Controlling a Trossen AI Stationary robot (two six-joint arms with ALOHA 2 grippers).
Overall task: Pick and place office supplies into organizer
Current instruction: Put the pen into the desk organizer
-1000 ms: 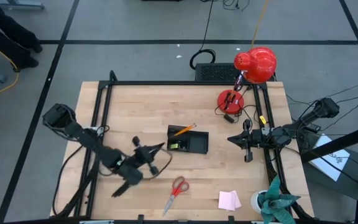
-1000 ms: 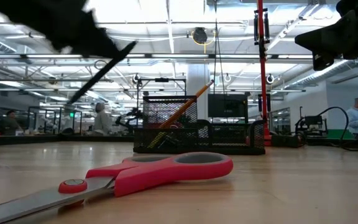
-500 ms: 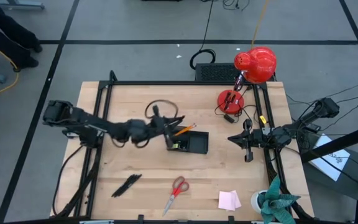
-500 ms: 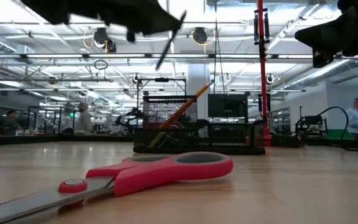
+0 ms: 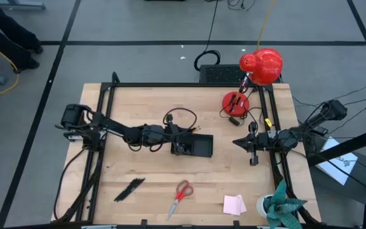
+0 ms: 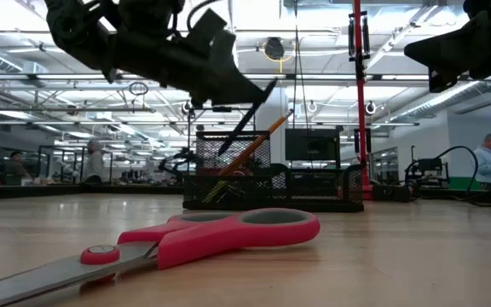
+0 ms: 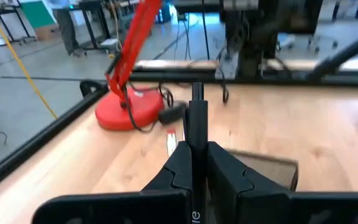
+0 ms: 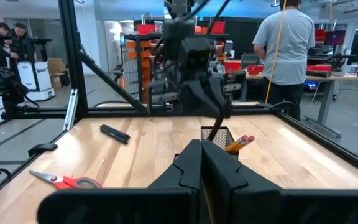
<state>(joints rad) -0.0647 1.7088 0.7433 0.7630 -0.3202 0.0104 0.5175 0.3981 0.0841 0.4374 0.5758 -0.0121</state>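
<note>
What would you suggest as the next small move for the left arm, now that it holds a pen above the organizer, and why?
Probably lower a little further, then open. The left gripper is shut on a black pen that slants down with its tip at the mesh cup of the organizer, where orange pencils already stand. Released now, it might tip out. The right gripper waits, shut, beside the table's right rail.
</note>
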